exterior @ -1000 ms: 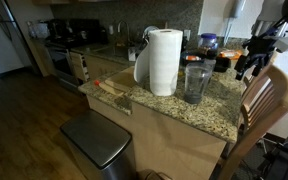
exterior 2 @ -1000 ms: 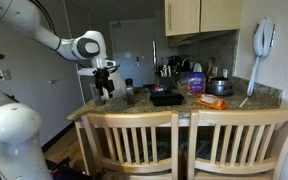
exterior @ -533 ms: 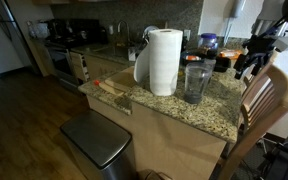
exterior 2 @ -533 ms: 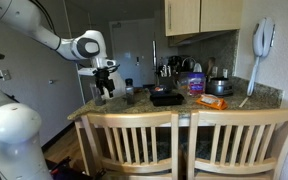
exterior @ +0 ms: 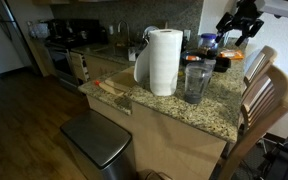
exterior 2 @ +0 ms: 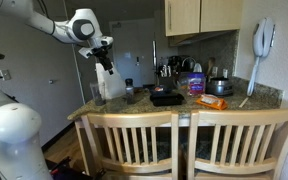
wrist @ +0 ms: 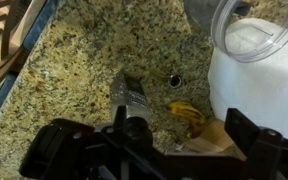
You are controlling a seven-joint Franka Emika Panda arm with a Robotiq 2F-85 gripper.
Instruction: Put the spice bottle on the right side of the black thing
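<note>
The spice bottle [wrist: 130, 100] is a small clear bottle with a dark cap on the speckled granite counter [wrist: 74, 70], straight below my gripper [wrist: 154, 150]. It also shows in an exterior view [exterior 2: 129, 90], near the counter's edge. The black thing [exterior 2: 166, 98] is a low black bowl in the middle of the counter. My gripper [exterior 2: 104, 62] hangs well above the counter, open and empty, and also shows high up in an exterior view [exterior: 239, 25].
A clear tumbler [exterior: 195, 82] and a paper towel roll [exterior: 164, 60] stand beside the bottle. A yellow scrap [wrist: 187, 112] lies near the roll. Two wooden chairs [exterior 2: 134, 140] line the counter's front. A metal bin [exterior: 96, 138] stands on the floor.
My gripper has risen to well above the counter. The bottle, tumbler and black bowl have not moved.
</note>
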